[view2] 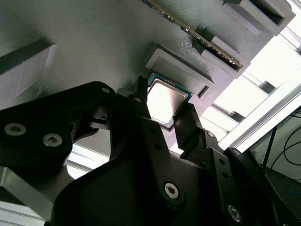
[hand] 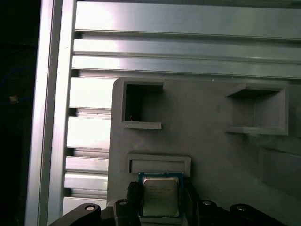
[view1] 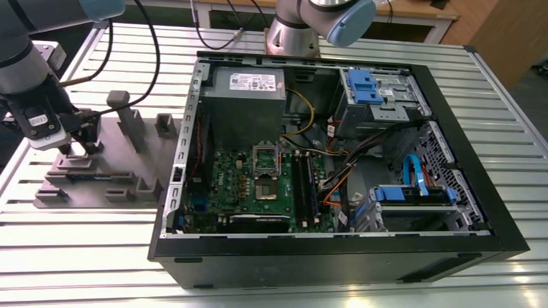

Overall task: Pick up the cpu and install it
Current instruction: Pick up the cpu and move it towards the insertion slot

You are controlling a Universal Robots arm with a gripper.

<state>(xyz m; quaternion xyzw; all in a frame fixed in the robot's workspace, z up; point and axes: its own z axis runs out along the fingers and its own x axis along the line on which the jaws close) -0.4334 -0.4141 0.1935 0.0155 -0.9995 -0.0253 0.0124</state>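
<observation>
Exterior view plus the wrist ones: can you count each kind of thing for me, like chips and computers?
cpu: 1
gripper: 1
grey fixture: 1
computer case: 1
slatted table: 1
Total: 5

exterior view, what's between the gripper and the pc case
In the exterior view the grey fixture with its upright posts lies between the gripper and the pc case. Both wrist views show the cpu right at the gripper.
</observation>
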